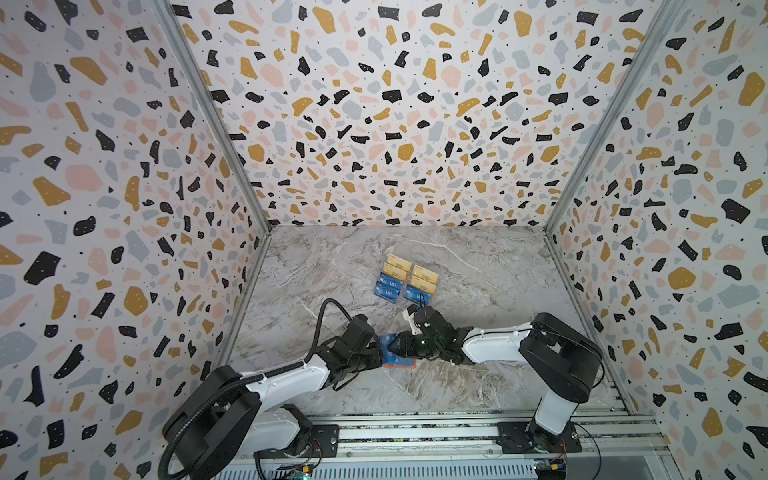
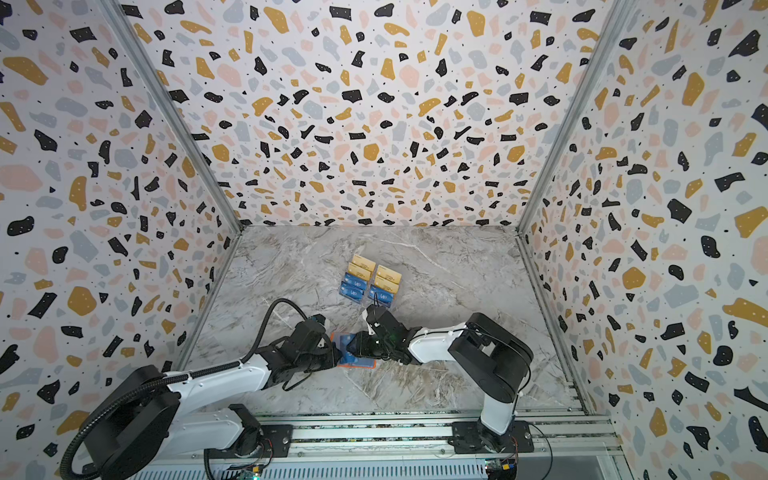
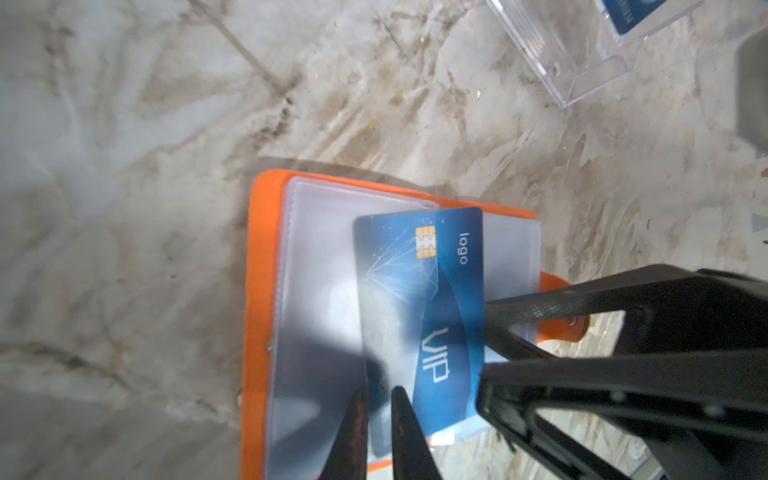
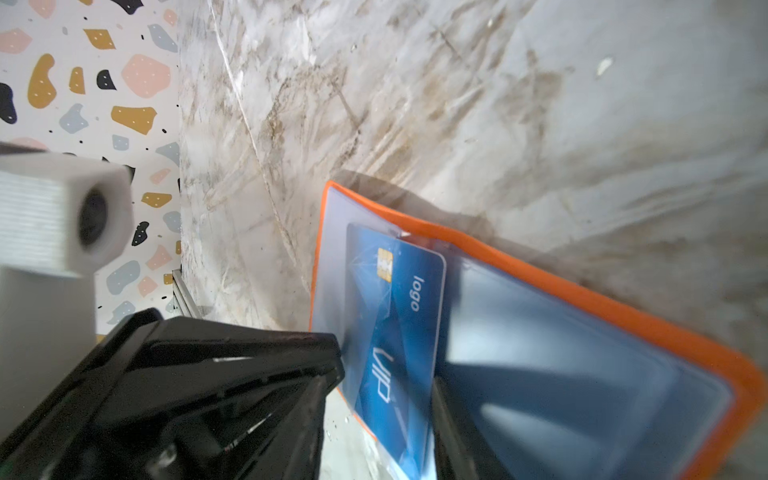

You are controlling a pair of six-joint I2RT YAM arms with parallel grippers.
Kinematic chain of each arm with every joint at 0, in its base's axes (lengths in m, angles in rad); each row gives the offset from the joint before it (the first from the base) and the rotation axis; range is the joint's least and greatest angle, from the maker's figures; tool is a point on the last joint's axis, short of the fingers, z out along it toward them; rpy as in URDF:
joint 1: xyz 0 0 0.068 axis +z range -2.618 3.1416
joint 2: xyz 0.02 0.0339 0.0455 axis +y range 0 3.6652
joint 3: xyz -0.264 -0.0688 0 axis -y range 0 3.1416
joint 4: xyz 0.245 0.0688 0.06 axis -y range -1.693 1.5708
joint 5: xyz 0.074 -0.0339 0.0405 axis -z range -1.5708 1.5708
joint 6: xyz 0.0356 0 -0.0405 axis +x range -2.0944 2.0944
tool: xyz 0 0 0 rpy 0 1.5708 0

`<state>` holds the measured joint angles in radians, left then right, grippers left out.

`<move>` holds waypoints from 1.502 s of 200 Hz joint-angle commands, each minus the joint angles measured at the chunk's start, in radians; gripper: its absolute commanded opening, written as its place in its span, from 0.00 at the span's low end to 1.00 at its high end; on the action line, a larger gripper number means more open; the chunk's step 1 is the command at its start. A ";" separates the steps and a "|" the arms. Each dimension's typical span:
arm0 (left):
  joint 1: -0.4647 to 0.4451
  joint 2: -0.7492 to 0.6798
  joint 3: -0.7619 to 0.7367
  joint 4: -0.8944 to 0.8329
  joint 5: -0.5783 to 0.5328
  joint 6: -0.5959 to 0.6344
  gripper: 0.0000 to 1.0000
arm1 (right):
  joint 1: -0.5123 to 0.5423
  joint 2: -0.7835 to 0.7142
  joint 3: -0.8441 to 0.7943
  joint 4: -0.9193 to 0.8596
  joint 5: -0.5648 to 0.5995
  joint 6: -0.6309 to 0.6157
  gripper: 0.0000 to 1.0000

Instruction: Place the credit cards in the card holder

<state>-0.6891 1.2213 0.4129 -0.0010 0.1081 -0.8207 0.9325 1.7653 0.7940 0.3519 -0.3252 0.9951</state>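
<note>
The orange card holder (image 3: 259, 291) lies open on the marble table, its clear sleeves up; both top views show only its edge (image 1: 400, 365) (image 2: 357, 366) under the two grippers. A blue VIP credit card (image 3: 440, 299) (image 4: 399, 332) lies on it, one long side under a clear sleeve. My left gripper (image 3: 380, 399) (image 1: 379, 354) has its jaws narrowly apart on the sleeve at the card's corner. My right gripper (image 3: 482, 349) (image 4: 382, 415) (image 1: 400, 343) is open, with its fingertips (image 3: 498, 305) against the card's free long edge. More credit cards (image 1: 405, 280) (image 2: 370, 278), gold and blue, stand in a clear rack behind.
The clear acrylic rack (image 3: 582, 62) stands just beyond the grippers, toward the back wall. The right arm's wrist camera (image 4: 62, 216) sits close beside the right gripper. Patterned walls (image 1: 124, 249) enclose the table on three sides, and a metal rail (image 1: 415, 432) runs along the front.
</note>
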 commanded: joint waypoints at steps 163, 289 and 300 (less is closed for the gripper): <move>0.120 -0.053 -0.043 0.000 0.067 0.061 0.11 | 0.047 -0.043 -0.008 -0.027 0.003 0.132 0.44; 0.114 -0.085 -0.121 0.104 0.144 0.018 0.00 | 0.132 -0.015 0.082 -0.094 0.134 0.135 0.43; 0.114 -0.088 -0.124 0.104 0.139 0.018 0.00 | 0.134 -0.005 0.086 -0.093 0.129 0.127 0.43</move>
<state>-0.5713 1.1355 0.3027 0.0498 0.2153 -0.7910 1.0504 1.7447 0.8253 0.2844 -0.2188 1.1561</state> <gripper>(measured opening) 0.047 0.436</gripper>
